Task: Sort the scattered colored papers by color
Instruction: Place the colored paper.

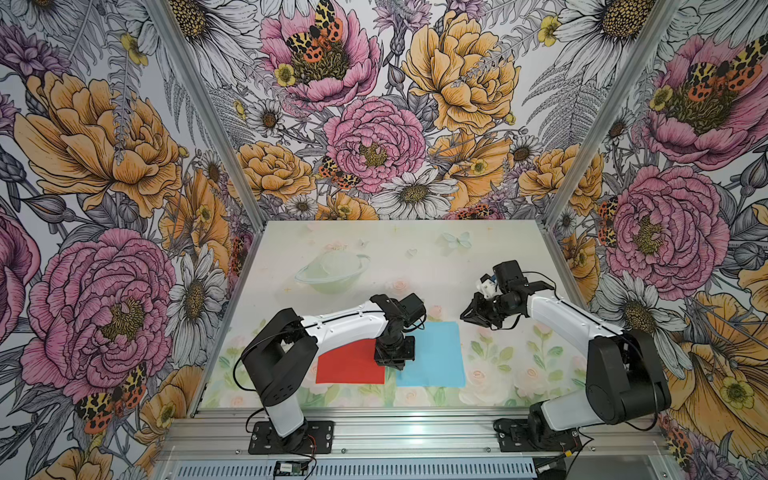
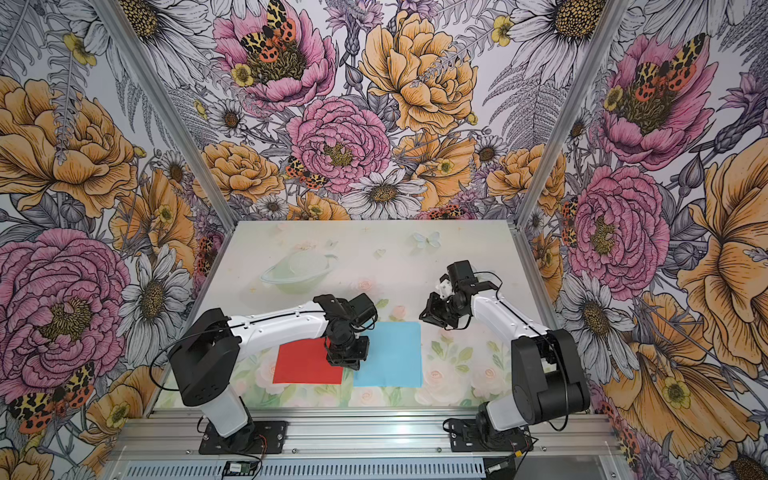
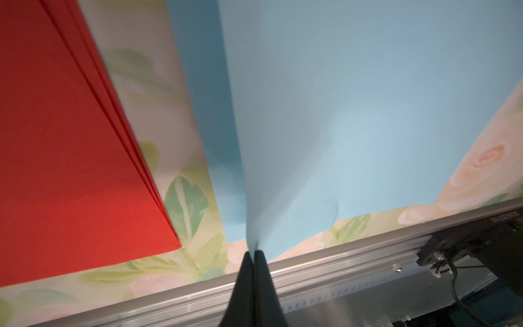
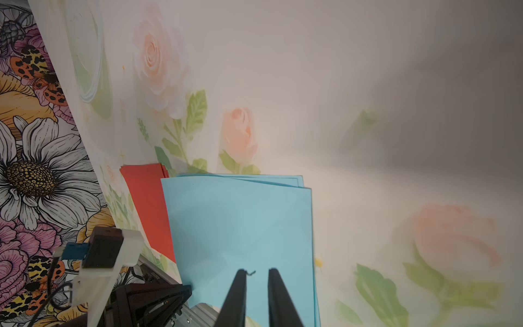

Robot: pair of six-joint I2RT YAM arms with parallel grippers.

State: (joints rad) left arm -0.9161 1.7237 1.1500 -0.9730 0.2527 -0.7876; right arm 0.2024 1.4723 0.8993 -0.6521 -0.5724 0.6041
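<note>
Red papers (image 1: 351,361), three, beside blue papers (image 1: 440,353), three; left pincer (image 3: 253,252) clamps one blue, right pincer (image 4: 257,270) apart.

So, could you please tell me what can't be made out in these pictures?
- Top views: the left arm covers the red papers' far edge and the left gripper's pinch on a blue paper.
- Top views: paper edges too thin to count sheets.
- Right wrist view: much of the tabletop is blurred.
</note>
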